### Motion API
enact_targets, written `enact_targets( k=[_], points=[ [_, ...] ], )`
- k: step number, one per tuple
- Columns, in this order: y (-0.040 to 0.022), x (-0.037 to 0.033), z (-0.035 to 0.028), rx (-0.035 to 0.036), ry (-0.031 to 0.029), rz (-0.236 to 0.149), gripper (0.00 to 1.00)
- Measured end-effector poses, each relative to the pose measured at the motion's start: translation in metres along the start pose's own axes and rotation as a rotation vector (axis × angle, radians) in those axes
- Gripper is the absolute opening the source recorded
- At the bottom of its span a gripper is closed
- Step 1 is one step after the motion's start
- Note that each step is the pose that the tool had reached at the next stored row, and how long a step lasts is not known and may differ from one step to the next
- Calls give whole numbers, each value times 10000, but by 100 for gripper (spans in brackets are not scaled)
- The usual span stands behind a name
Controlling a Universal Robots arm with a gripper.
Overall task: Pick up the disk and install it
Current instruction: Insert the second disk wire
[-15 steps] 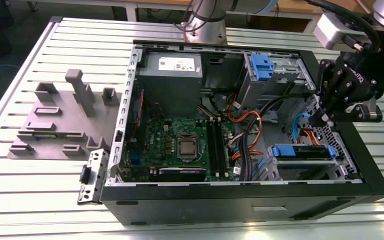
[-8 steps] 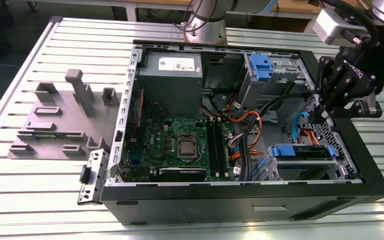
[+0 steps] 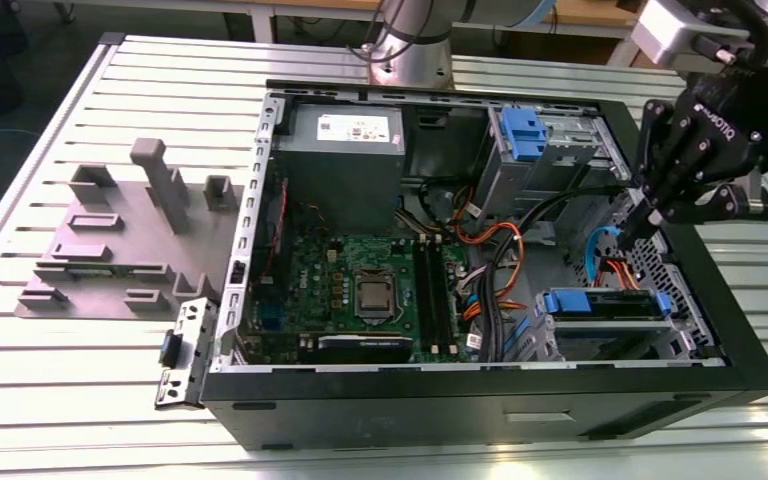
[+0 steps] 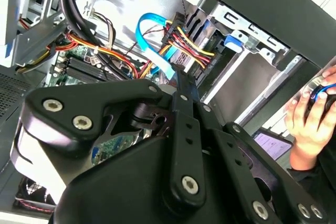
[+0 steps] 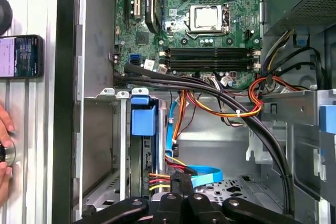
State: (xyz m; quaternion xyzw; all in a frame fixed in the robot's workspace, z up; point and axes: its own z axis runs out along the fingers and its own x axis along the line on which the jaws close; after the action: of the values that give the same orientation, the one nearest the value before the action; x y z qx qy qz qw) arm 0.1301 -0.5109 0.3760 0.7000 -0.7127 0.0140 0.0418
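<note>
Your gripper (image 3: 634,222) hangs inside the open PC case (image 3: 491,395), at the exterior view's right, just above the lower drive cage (image 3: 607,322). Its fingers look pressed together with nothing between them. The disk (image 3: 606,303) already sits in that cage: the blue carrier frame faces out and looks slotted in level, with the orange-yellow power leads (image 5: 163,178) and the flat blue data cable (image 5: 207,176) running close to it. In the first wrist view the blue carrier tab (image 5: 143,117) sits between the cage rails. Judged from this, the pick and the insert are done (whether the carrier is latched fully home I can't tell). The motherboard (image 3: 357,290) is untouched. A person's hand (image 4: 311,115) rests on something outside the case, beside a phone (image 5: 21,56) on the slatted table (image 3: 77,340).
</note>
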Motion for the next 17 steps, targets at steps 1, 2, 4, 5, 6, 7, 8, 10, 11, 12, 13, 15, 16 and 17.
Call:
enact_targets(
  k=[1, 2, 4, 5, 6, 7, 8, 10, 11, 12, 13, 15, 16, 17],
  points=[
    [0, -6, -8, -3, 4, -1, 11],
    [0, -12, -10, -8, 9, -1, 11],
    [0, -23, -12, -33, 15, -3, 11],
    [0, -29, -11, -43, 23, -3, 11],
    [-1, -39, -7, -51, 31, -3, 11],
    [-1, -47, 2, -55, 40, -2, 11],
    [-1, -52, 17, -58, 53, -2, 11],
    [-3, -60, 43, -61, 116, -1, 11],
    [-3, -64, 52, -61, 173, 2, 11],
    [-4, -68, 61, -61, 229, 4, 17],
    [-5, -71, 71, -61, 269, 6, 17],
    [-6, -78, 88, -62, 336, 9, 24],
    [-7, -82, 96, -62, 361, 10, 24],
    [-8, -86, 101, -63, 377, 10, 24]
  ],
)
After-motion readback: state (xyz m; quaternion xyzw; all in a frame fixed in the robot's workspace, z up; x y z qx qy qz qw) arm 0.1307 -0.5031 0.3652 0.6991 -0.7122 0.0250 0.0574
